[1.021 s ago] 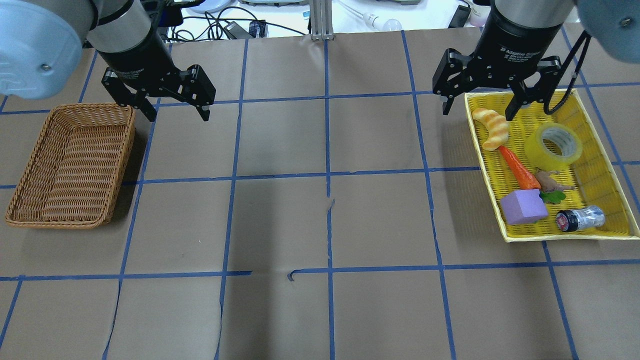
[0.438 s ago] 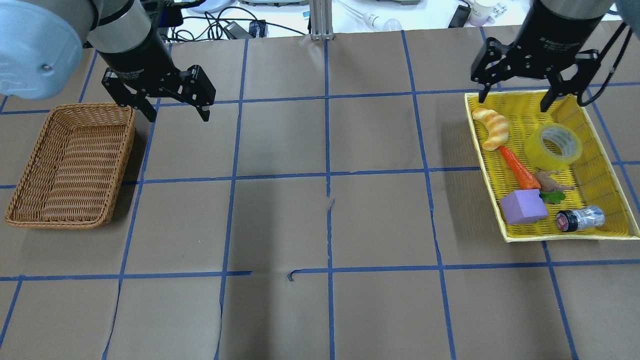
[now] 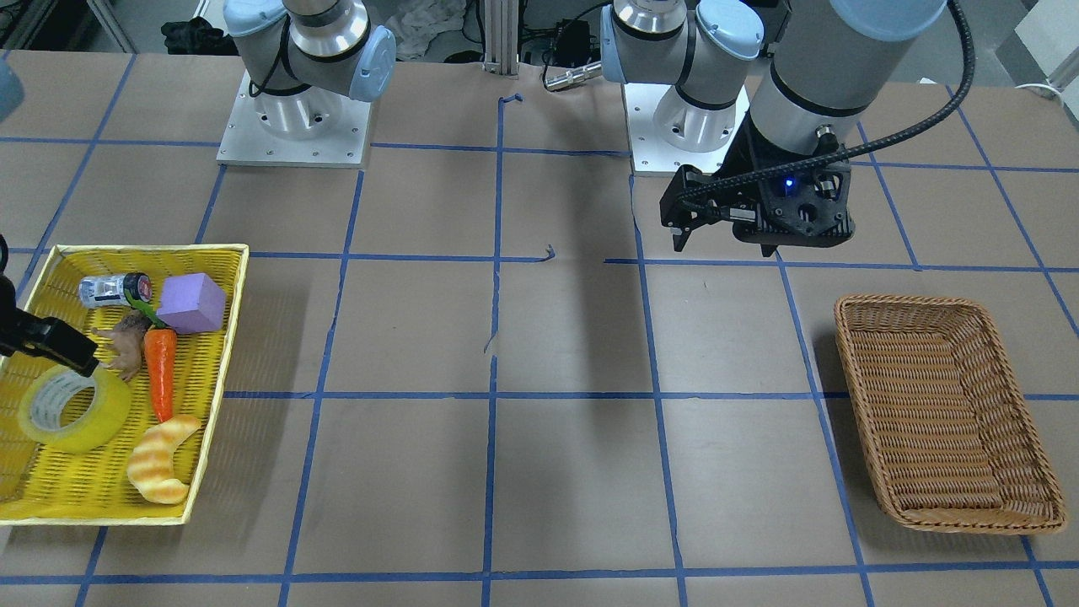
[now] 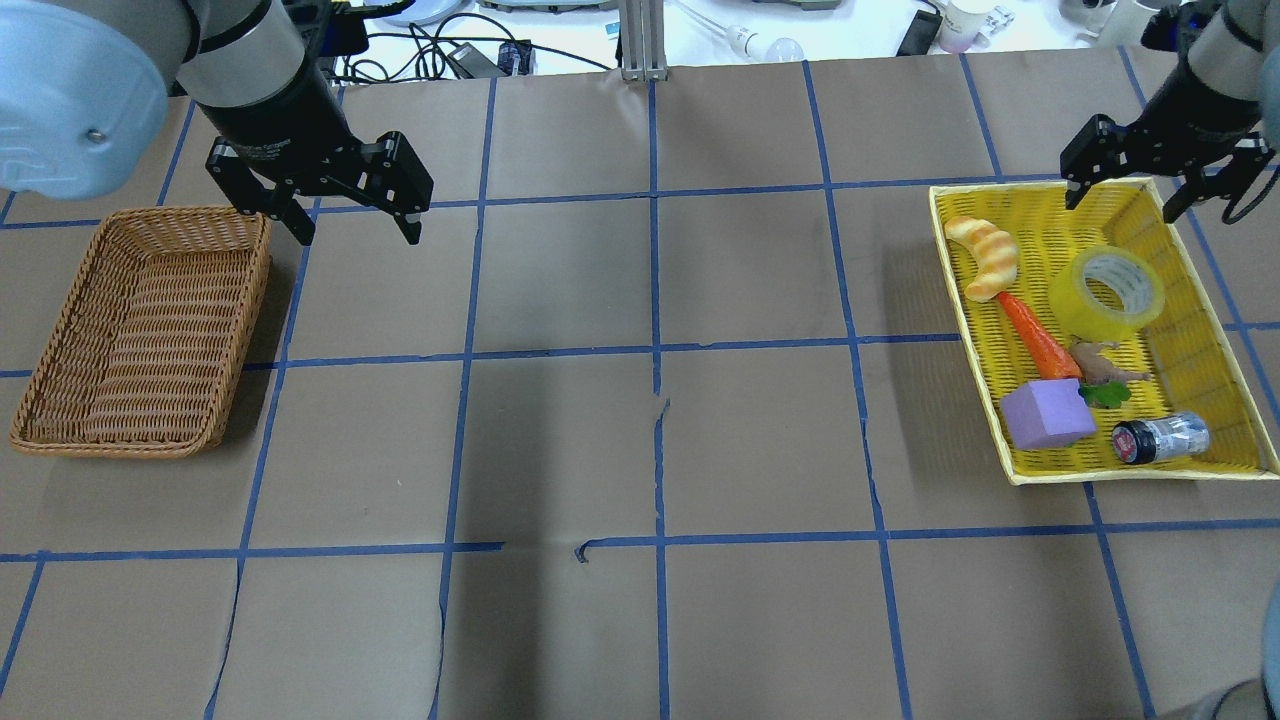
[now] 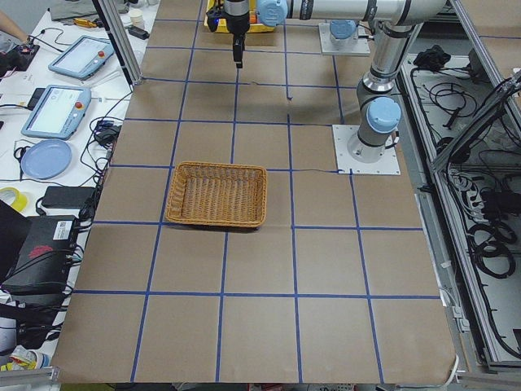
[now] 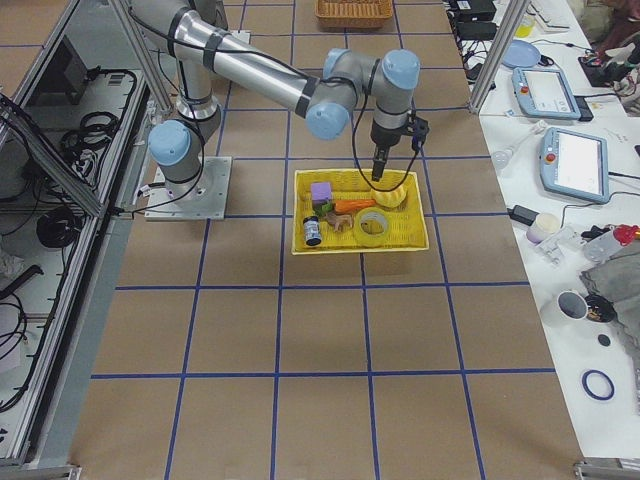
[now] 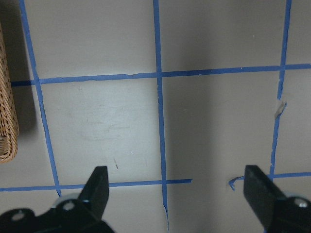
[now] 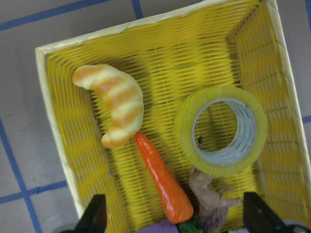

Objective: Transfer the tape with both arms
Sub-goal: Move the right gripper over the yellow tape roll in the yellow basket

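The tape (image 4: 1070,300), a glossy translucent yellow roll with a pale grey core, lies hole-up in the tray (image 4: 1140,472), just under the wide-spread right gripper (image 4: 1120,200). The left gripper (image 4: 356,232), well apart, hangs spread too.

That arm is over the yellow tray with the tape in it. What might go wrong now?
The toy animal sits against the tape and the carrot lies close by, so the open right pincer might catch or knock them on the way down. The tape is round, so it could slip. The left pincer hangs far off by the brown basket; the tape could drop at the hand-over.
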Available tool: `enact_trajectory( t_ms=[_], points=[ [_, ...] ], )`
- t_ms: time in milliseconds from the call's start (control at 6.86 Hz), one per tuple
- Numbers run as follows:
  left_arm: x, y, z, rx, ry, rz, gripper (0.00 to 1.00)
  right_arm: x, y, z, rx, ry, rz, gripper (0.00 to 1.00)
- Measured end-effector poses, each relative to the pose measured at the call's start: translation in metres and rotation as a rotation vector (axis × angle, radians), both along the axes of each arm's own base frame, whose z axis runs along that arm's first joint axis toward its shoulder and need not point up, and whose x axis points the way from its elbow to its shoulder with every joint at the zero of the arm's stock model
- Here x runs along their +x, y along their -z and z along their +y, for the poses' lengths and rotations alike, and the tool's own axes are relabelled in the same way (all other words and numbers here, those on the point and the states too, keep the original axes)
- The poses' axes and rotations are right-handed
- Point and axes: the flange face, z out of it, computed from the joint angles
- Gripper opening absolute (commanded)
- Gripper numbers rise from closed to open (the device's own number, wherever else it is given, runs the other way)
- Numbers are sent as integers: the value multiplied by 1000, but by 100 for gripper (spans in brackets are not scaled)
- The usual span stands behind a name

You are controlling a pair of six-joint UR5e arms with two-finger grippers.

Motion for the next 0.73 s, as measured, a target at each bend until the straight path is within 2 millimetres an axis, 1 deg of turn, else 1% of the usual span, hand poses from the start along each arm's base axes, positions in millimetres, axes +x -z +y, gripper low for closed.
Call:
enact_trajectory(
  t_ms=[146, 292, 583, 729],
  points=[
    [0, 1, 0, 2, -2, 2, 100, -10, 34, -9, -1, -41, 1, 95],
    [0, 1, 0, 2, -4, 3, 100, -14, 62, -11, 6, -62, 2, 95],
    [0, 1, 0, 2, -2, 5, 100, -17, 102, -13, 24, -70, -2, 93],
    [-1, 1, 0, 2, 1, 5, 100, -20, 117, -16, 28, -66, -7, 63]
  ],
)
